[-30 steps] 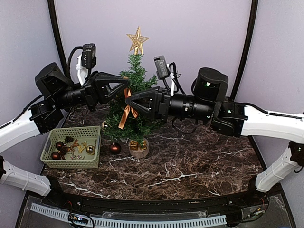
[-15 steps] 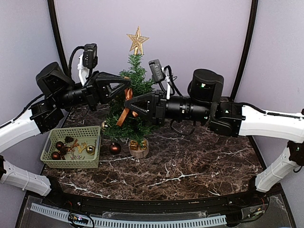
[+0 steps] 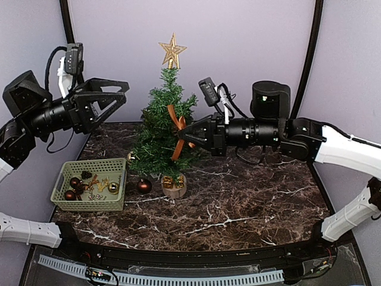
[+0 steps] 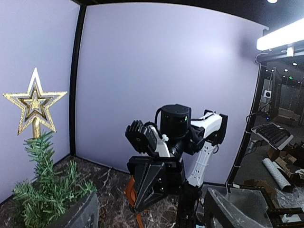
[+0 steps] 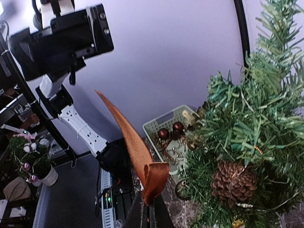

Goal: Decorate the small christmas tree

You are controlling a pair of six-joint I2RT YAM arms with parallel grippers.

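Note:
The small christmas tree (image 3: 159, 138) stands mid-table with a gold star (image 3: 172, 51) on top. An orange ribbon (image 3: 177, 127) hangs against its right side. My right gripper (image 3: 180, 136) is shut on the ribbon's folded loop (image 5: 155, 176), its fingers (image 5: 140, 214) pinched together beside a pine cone (image 5: 232, 183) in the branches. My left gripper (image 3: 116, 95) hangs open in the air to the left of the tree, holding nothing. In the left wrist view its open fingers (image 4: 78, 213) frame the right arm's gripper with the ribbon (image 4: 130, 192).
A pale green basket (image 3: 116, 168) with brown and gold ornaments sits at the left of the table. A dark red bauble (image 3: 144, 185) lies beside the tree's wooden base (image 3: 174, 190), which carries small gold gift boxes (image 3: 173, 180).
My left gripper let go of the ribbon, opened and drew back to the left. My right gripper closed on the ribbon and carried it to the tree's right side.

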